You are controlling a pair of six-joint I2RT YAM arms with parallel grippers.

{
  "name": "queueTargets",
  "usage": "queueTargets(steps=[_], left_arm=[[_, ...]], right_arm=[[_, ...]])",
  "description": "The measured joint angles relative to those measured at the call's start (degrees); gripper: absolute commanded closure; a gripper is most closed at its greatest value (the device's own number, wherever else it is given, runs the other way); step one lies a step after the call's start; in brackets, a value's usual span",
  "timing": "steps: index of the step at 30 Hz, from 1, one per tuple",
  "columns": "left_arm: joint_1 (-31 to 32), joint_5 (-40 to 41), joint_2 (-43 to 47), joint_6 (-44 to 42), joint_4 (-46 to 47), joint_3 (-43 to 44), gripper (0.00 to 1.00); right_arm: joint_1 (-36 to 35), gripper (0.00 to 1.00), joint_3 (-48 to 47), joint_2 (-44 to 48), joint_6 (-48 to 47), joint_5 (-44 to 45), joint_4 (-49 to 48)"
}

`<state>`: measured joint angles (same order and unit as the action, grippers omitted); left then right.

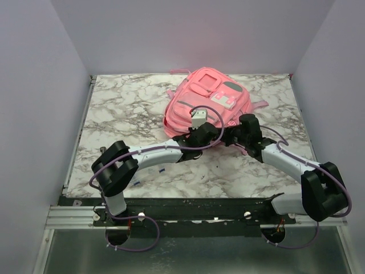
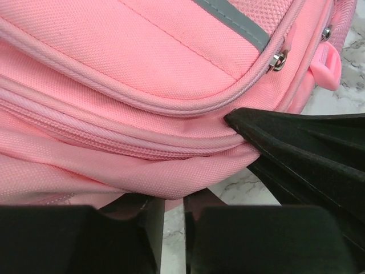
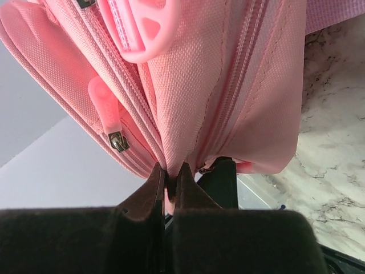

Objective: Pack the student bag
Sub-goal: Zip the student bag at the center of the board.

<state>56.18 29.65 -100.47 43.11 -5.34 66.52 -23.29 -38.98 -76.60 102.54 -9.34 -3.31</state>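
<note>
The pink student bag point(image 1: 206, 101) lies at the back centre of the marble table, front pockets and grey strips facing up. Both grippers meet at its near edge. My left gripper point(image 1: 201, 136) is nearly closed, and a fold of the bag's lower fabric point(image 2: 142, 74) sits between its tips point(image 2: 174, 200). My right gripper point(image 1: 238, 135) is shut on a pinched fold of pink fabric point(image 3: 188, 85) beside a zipper, with its tips right at the fold point(image 3: 171, 171). A zipper pull point(image 3: 118, 141) and a pink clasp point(image 3: 142, 28) hang nearby. The bag's inside is hidden.
The marble table point(image 1: 125, 108) is enclosed by grey walls on the left, back and right. In the left wrist view the right arm's black finger point(image 2: 308, 160) presses against the bag close beside my left gripper. A metal rail point(image 1: 74, 214) runs along the near edge.
</note>
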Motion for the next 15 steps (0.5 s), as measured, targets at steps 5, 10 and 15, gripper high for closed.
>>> queueTargets(steps=[5, 10, 15], left_arm=[[0.2, -0.1, 0.2, -0.5, -0.3, -0.8, 1.00], [-1.2, -4.9, 4.2, -1.8, 2.1, -6.2, 1.00], [-5.4, -16.6, 7.8, -4.9, 4.5, -9.8, 1.00]], right_arm=[[0.2, 1.00, 1.0, 1.9, -1.8, 1.2, 1.2], [5.5, 1.00, 3.3, 3.9, -9.3, -3.8, 1.9], [13.2, 1.00, 3.8, 2.9, -22.7, -14.1, 1.4]])
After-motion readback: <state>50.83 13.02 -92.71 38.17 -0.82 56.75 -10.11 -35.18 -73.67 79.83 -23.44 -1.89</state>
